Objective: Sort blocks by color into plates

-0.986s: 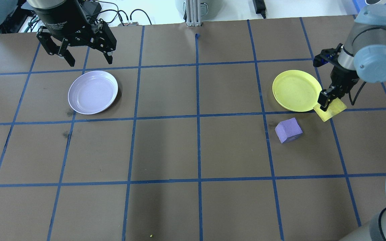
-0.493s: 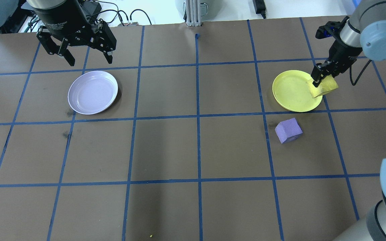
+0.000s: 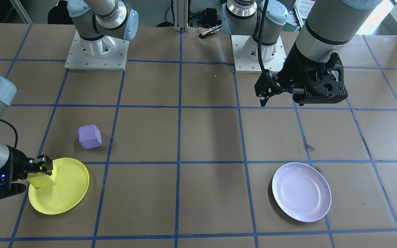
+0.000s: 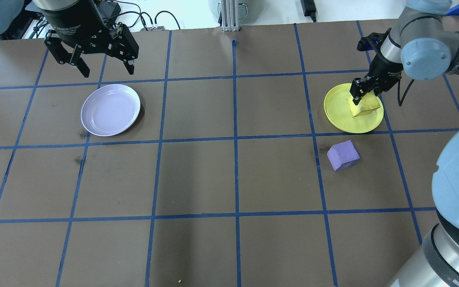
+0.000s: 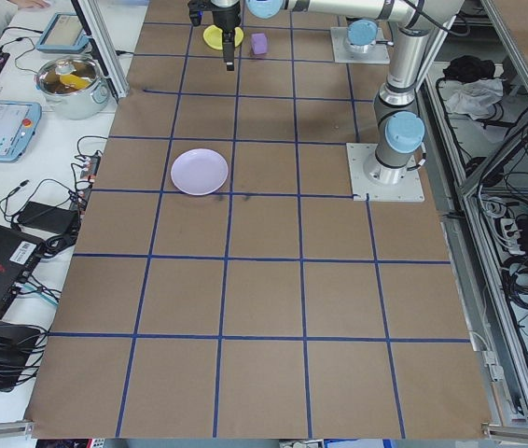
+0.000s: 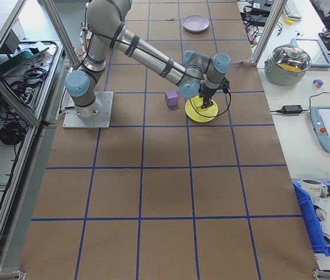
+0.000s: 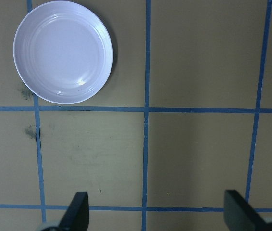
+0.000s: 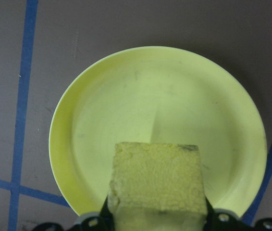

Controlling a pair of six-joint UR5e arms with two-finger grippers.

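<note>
My right gripper (image 4: 360,97) is shut on the yellow block (image 4: 363,107) and holds it above the right half of the yellow plate (image 4: 341,109). In the right wrist view the yellow block (image 8: 157,180) hangs over the yellow plate (image 8: 126,106). The purple block (image 4: 343,155) lies on the table just below that plate. At the far left my left gripper (image 4: 106,69) stands open with nothing in it, just beyond the lavender plate (image 4: 110,109). The left wrist view shows the lavender plate (image 7: 63,52) and both open fingertips (image 7: 77,211).
Blue tape lines grid the brown table. Cables and a metal post (image 4: 229,16) sit past the far edge. The robot's bases (image 3: 97,51) stand on the near side. Benches with a pot (image 6: 292,63) and tablets flank the table.
My right gripper has carried the yellow block from above the table beside the plate's lower right edge up and leftward until it hangs over the plate. The left arm has stayed put.
</note>
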